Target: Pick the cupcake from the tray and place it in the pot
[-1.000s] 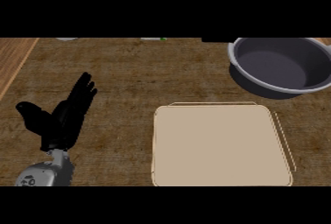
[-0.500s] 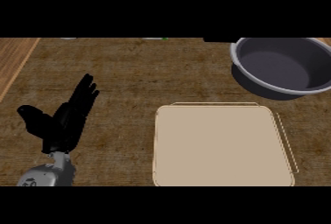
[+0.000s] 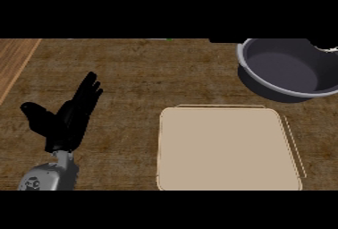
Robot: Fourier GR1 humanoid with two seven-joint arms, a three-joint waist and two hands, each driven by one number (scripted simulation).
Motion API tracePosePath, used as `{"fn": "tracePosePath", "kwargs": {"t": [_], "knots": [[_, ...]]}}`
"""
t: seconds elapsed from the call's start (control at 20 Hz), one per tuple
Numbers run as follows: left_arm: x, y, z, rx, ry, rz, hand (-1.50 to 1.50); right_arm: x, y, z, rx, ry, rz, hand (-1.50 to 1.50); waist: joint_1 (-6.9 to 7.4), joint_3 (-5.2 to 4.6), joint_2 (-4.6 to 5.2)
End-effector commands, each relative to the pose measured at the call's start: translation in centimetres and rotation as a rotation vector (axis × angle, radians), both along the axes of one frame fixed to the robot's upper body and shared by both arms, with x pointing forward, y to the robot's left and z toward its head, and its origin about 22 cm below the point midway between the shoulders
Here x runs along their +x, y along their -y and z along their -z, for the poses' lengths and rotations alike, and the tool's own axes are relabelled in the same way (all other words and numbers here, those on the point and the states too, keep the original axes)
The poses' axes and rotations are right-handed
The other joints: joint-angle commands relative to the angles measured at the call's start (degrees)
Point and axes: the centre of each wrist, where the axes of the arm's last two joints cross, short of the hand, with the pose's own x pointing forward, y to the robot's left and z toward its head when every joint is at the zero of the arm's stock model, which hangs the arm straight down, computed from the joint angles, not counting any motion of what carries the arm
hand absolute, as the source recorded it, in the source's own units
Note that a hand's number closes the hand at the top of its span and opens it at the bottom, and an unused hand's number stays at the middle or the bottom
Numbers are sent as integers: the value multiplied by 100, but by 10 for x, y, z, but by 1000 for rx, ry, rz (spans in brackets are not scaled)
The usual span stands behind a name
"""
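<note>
Changes since the earlier frames are small. The black left hand (image 3: pixel 66 120) sits slightly higher and slightly further right on the brown wood-grain bench (image 3: pixel 132 71) than one second ago; its fingers (image 3: pixel 88 91) are straight and spread, pointing away from the robot, thumb out to the left. The grey round metal pot (image 3: pixel 285 67) at the upper right now shows a little further to the right and slightly lower, with more of its right rim cut by the frame edge. The beige rectangular tray (image 3: pixel 224 150) appears marginally further right and lower in the view
</note>
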Motion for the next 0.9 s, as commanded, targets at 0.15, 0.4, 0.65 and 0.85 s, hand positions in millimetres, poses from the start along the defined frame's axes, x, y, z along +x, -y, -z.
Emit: {"fn": "tracePosePath", "kwargs": {"t": [0.15, 0.4, 0.65, 0.85], "knots": [[-2, 0, 0, 12, 0, 8, 0, 20, -14, 34, 259, -125, 32, -150, 67, 4, 10], [-2, 3, 7, 5, -3, -5, 0, 11, 12, 41, 440, 79, 20, -150, 4, 8, 13], [-8, 5, 8, 5, -17, -6, 0, 7, 25, 13, 487, 396, 104, -150, 33, 10, 16], [-5, 6, 5, -17, -1, 4, 0, -15, 70, 22, 518, 467, 181, -150, -14, 9, 22]]}}
